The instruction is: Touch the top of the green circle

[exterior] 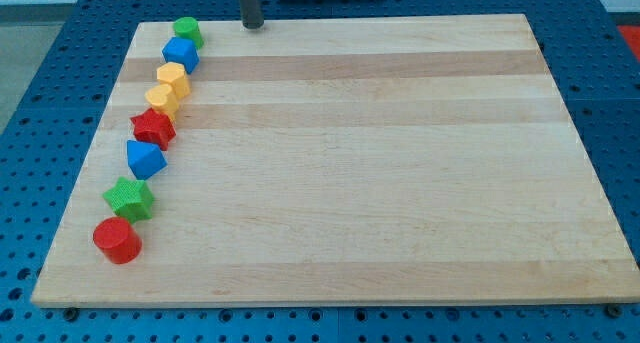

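Note:
The green circle (pixel 187 30) is a short green cylinder at the view's top left of the wooden board (pixel 380 183). It heads a curved line of blocks running down the left side. My tip (pixel 253 26) is the lower end of a dark rod at the board's top edge, to the right of the green circle and apart from it by about one and a half block widths. It touches no block.
Below the green circle lie a blue cube (pixel 181 54), a yellow hexagon (pixel 173 77), a yellow block (pixel 162 99), a red star (pixel 153 128), a blue block (pixel 145 159), a green star (pixel 130 198) and a red cylinder (pixel 117 240). Blue perforated table surrounds the board.

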### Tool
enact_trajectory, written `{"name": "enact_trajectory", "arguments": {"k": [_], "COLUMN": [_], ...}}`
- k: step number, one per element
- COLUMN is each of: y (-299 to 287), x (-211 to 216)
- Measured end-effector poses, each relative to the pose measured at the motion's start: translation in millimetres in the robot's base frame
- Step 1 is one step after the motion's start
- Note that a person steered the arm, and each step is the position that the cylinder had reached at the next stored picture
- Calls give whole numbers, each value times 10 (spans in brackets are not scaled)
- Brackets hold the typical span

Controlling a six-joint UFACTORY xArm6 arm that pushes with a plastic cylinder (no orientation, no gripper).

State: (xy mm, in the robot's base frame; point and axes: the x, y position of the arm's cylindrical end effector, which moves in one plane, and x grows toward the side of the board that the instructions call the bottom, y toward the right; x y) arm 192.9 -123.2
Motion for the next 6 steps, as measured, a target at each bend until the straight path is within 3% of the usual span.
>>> {"name": "enact_trajectory", "arguments": {"k": [6], "y": [-1256], "x": [-10]}}
